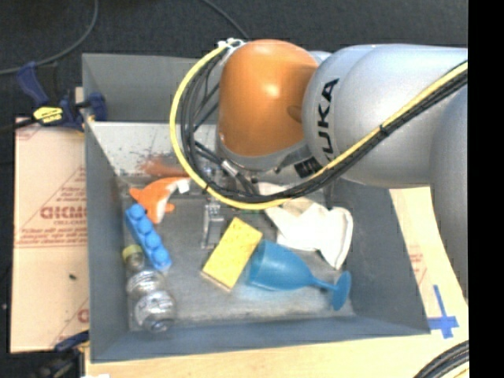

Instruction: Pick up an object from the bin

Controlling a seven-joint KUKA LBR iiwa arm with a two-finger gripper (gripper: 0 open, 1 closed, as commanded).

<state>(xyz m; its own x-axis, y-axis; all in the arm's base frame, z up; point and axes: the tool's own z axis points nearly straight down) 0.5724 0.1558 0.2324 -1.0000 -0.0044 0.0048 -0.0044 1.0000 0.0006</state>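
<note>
The pick is not yet done, I judge. The gripper [213, 215] hangs low in the bin [189, 294], just beside the upper corner of a yellow sponge [231, 252]. The sponge lies mid-floor and touches a blue goblet [291, 272] (tipped on its side). I cannot tell whether the gripper is spread or closed. Grasping and lifting are left.

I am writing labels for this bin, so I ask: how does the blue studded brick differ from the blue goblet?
The blue studded brick is long, narrow and straight-edged; the blue goblet is rounded, with bowl, stem and foot. The brick lies by the bin's left wall, next to a clear bottle; the goblet lies on its side further right, beside a yellow block. Both are blue.
</note>
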